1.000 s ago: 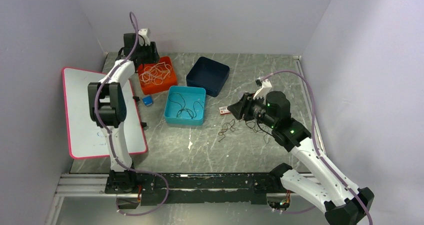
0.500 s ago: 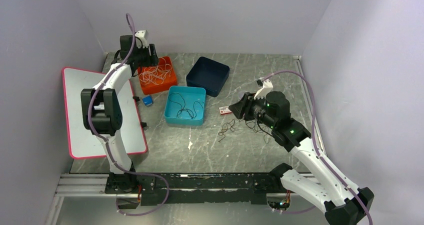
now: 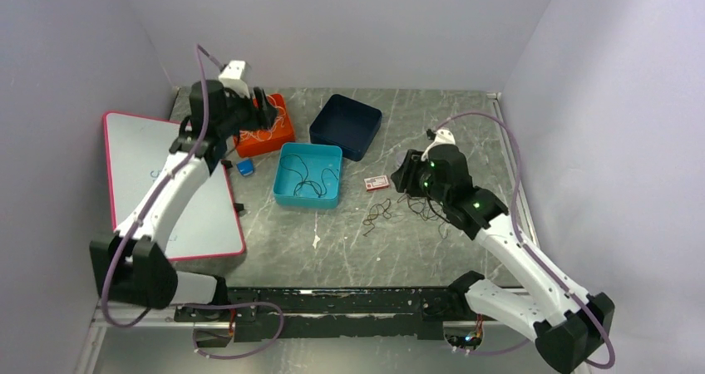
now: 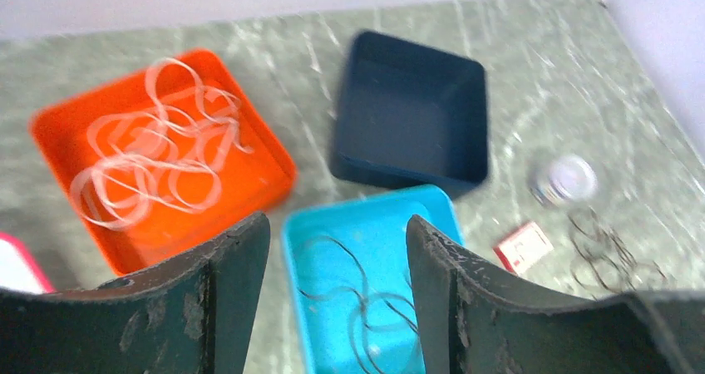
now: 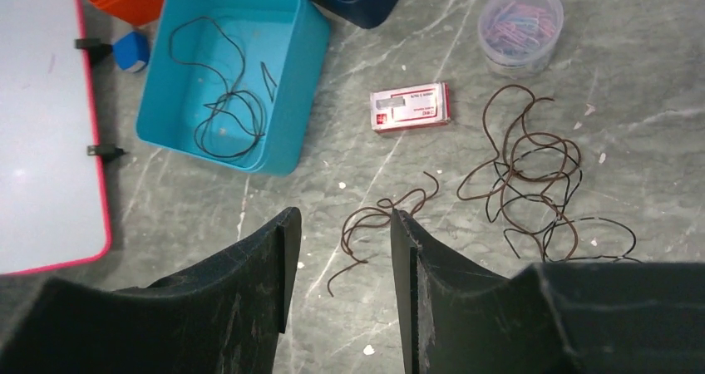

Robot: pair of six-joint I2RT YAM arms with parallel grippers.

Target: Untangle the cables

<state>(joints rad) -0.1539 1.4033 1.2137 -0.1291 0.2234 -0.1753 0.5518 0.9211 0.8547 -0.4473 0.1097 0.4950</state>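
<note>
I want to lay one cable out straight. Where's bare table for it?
Bare: the far right corner past the navy bin, and the near strip between the teal bin and the rail. Crowded: right of the teal bin, with the small box, brown cable and tangle.

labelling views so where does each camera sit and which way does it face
top external: above and behind, looking down on the table; left arm and right arm show.
left wrist: far left, tilted down over orange tray, navy tray, teal tray; left fingers show.
right wrist: straight down on loose cables; right fingers show.
both wrists share teal tray and red box.
</note>
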